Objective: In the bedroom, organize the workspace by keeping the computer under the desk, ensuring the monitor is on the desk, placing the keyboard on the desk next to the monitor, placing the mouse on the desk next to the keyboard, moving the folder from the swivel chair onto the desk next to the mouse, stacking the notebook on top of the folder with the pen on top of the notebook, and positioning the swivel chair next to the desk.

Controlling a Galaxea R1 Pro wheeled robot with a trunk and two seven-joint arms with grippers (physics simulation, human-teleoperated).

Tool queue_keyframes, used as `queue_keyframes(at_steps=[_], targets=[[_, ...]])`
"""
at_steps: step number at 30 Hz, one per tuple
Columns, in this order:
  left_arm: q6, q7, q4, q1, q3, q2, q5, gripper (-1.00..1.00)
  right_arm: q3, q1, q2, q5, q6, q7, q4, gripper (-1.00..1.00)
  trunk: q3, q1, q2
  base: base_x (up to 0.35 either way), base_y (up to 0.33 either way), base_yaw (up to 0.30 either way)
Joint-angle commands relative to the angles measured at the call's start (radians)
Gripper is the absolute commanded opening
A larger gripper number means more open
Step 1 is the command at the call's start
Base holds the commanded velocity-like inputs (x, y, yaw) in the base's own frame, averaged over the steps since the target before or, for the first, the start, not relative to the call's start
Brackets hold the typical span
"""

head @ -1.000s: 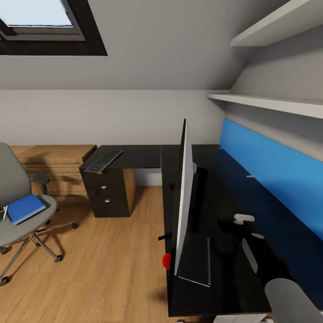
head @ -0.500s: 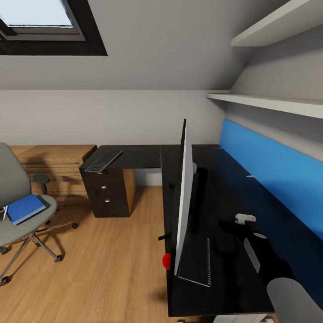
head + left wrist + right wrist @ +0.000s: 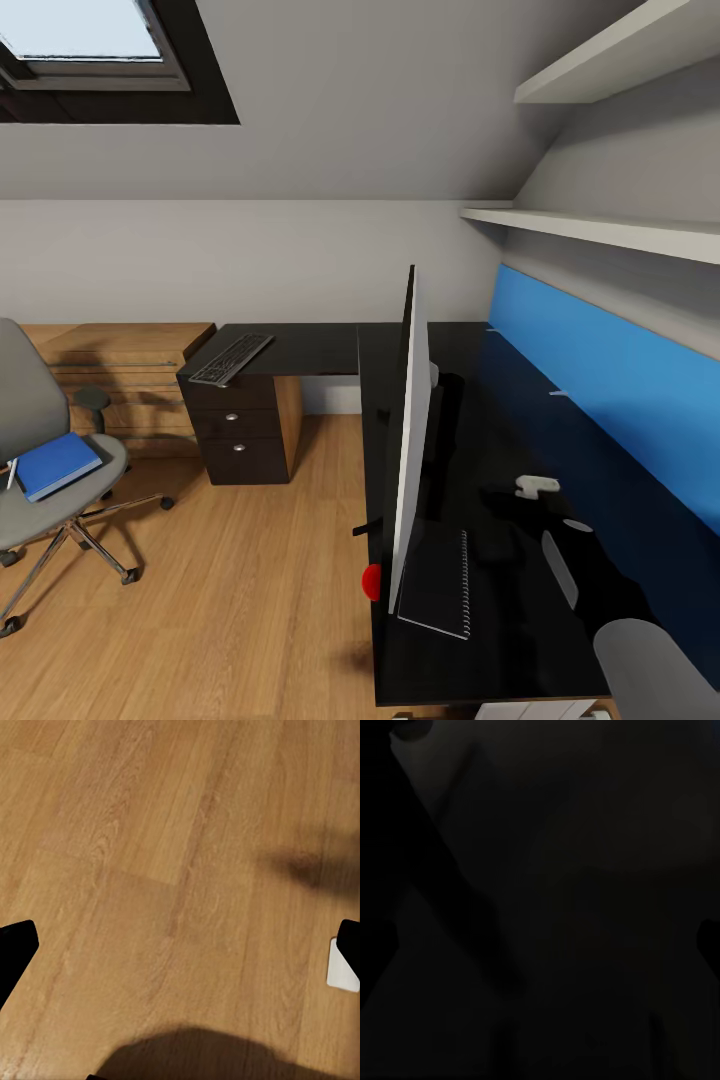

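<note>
From above, the monitor stands edge-on on the black counter, the notebook flat beside it. The keyboard sits on the far wing. The blue folder lies on the chair. Little has moved in the last second.

The left fingers are spread wide over bare floor.

The right view is dark; I cannot tell about those fingers.

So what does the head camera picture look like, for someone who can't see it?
A black desk holds a monitor seen edge-on, with a keyboard at its far end. To the left, a blue folder lies on a grey swivel chair.
</note>
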Motion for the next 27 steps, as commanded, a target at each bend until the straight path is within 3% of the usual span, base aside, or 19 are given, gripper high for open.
queue_keyframes(at_steps=[1,10,16,21,27], targets=[[-0.003,0.005,0.000,0.000,-0.002,0.000,-0.001,1.00,0.000,0.000,0.001,-0.006,0.005,0.007,-0.001,1.00,-0.001,0.000,-0.001,0.000,0.000,0.000],[-0.003,0.005,0.000,0.000,-0.002,0.000,-0.001,1.00,0.053,0.000,0.002,-0.002,-0.016,0.017,0.000,1.00,-0.001,0.000,-0.001,0.000,0.000,0.000],[-0.003,0.005,0.000,0.000,-0.002,0.000,-0.001,1.00,0.110,0.000,0.002,-0.001,-0.033,0.017,0.002,1.00,-0.001,0.000,-0.001,0.000,0.000,0.000],[-0.003,0.005,0.000,0.000,-0.002,0.000,-0.001,1.00,0.180,0.000,0.002,0.001,-0.039,0.014,0.003,1.00,-0.001,0.000,-0.001,0.000,0.000,0.000],[-0.003,0.005,0.000,0.000,-0.002,0.000,-0.001,1.00,0.226,0.000,0.004,0.001,-0.039,0.008,0.012,1.00,-0.001,0.000,-0.001,0.000,0.000,0.000]])
